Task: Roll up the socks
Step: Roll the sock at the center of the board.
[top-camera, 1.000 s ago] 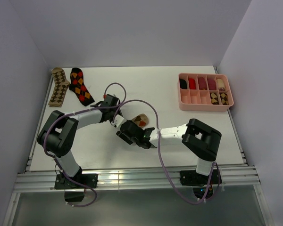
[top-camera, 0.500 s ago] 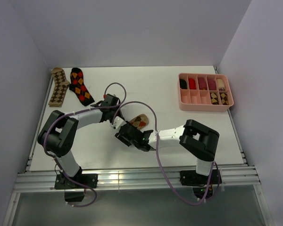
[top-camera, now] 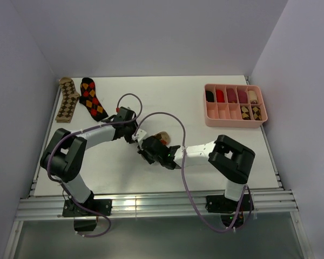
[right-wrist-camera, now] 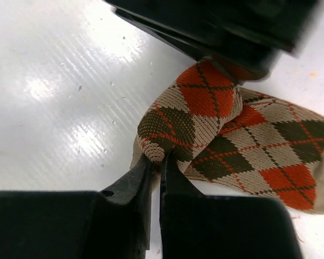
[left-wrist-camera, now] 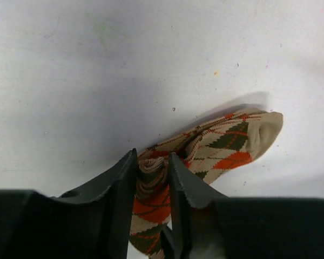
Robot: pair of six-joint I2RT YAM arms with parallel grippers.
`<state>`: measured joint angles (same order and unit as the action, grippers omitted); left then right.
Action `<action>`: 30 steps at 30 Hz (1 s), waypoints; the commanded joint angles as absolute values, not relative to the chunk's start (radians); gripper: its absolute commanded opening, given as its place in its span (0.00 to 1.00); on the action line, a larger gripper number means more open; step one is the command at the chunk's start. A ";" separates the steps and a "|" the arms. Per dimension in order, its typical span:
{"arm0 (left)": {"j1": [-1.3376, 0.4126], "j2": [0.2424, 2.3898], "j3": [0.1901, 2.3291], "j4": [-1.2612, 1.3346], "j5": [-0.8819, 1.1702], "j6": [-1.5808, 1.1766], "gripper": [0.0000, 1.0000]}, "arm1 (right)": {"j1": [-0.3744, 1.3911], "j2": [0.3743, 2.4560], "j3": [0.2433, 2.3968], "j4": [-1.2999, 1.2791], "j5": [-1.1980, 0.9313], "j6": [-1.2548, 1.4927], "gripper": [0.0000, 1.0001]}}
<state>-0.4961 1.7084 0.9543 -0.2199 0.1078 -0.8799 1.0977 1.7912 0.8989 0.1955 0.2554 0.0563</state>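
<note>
A beige-brown-orange argyle sock (top-camera: 163,136) lies mid-table, partly rolled between the two grippers. My left gripper (top-camera: 136,135) is shut on the bunched, rolled end (left-wrist-camera: 152,172), while the toe (left-wrist-camera: 259,129) lies flat on the table. From the opposite side my right gripper (right-wrist-camera: 156,159) is shut on a fold of the same sock (right-wrist-camera: 205,102), its jaws almost touching with the edge pinched between them. At the far left, a tan-brown-cream sock (top-camera: 67,100) and a black-red-orange sock (top-camera: 93,99) lie flat side by side.
A pink divided tray (top-camera: 235,116) stands at the back right, holding rolled plain socks and rolled argyle ones. Purple cables loop over both arms near the middle. White walls bound the table on three sides.
My right gripper moved in toward the sock and closed from open onto its fold. The left jaws eased slightly wider on the roll. The sock looks more bunched.
</note>
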 commanded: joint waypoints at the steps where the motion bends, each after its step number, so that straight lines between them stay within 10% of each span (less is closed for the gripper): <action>1: -0.476 1.632 0.946 -0.216 0.092 -0.916 0.36 | 1.019 1.749 0.839 0.141 -0.041 0.141 0.00; 16: -0.453 1.494 0.812 -0.130 0.139 -1.055 0.57 | 0.637 1.873 0.749 0.504 -0.917 0.480 0.00; 30: -0.494 1.600 0.828 -0.089 0.175 -1.081 0.56 | 0.563 1.988 0.854 0.443 -1.003 0.520 0.00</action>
<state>-0.4881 1.5890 0.7914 -0.1165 0.1612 -1.0767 0.5667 1.9614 0.8185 0.5148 -0.9909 0.5274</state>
